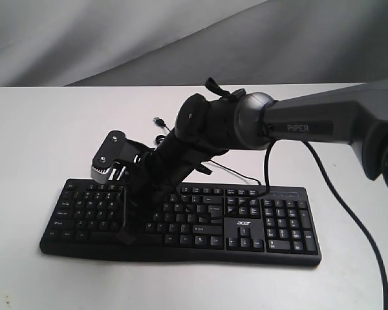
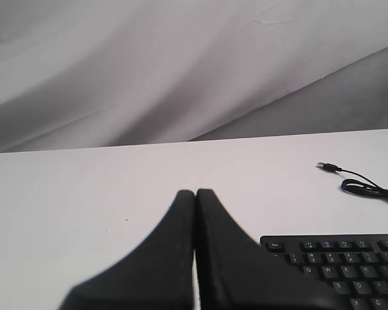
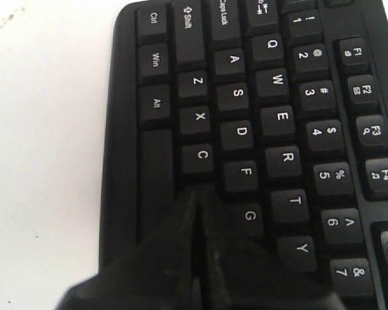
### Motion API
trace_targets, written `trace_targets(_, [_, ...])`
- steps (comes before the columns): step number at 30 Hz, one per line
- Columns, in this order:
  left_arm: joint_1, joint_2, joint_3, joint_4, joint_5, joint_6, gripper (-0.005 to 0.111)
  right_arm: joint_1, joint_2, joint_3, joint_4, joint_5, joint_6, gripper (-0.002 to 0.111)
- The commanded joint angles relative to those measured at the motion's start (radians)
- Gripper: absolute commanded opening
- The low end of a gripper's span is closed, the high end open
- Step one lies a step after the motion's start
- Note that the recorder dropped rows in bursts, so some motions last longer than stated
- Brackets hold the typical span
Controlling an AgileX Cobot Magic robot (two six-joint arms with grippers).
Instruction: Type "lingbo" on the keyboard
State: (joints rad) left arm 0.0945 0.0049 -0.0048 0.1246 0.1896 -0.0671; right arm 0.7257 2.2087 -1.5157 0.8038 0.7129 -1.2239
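Stretching across the keyboard (image 1: 271,226) from its number-pad end, the right arm is pointing the right tool (image 3: 198,194) down at the letter block, with its two fingers pressed together into one narrow tip. In the right wrist view that tip is sitting over the bottom letter row, just past the C key (image 3: 202,155) and beside the F key (image 3: 246,172) and the G key (image 3: 249,215). The tip is covering the key directly under it, so whether it is pressing or only hovering cannot be told. The keyboard is lying flat on the white desk (image 1: 45,129), with its thin cable (image 2: 365,187) trailing off behind its far edge. The left tool (image 2: 195,192), its fingers likewise closed on nothing, is waiting above the bare desk off the keyboard's Esc corner, well apart from the keys.

No screen is showing, so nothing is confirming which letters are already in. Judging by the tip's place near G and the bottom row, the typing is probably sitting mid-word, around "g" or "b", with at least "o", toward the keyboard's number-pad end, remaining.
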Motion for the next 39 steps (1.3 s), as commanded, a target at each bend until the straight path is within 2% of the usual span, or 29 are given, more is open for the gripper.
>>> trace_targets(1, [-0.005, -0.005, 0.005, 0.0, -0.006, -0.002, 0.001, 0.003, -0.002, 0.007, -0.008, 0.0, -0.001, 0.0])
trace_targets(39, [-0.005, -0.005, 0.005, 0.0, -0.006, -0.002, 0.001, 0.012, 0.033, 0.016, -0.02, -0.029, -0.001, 0.0])
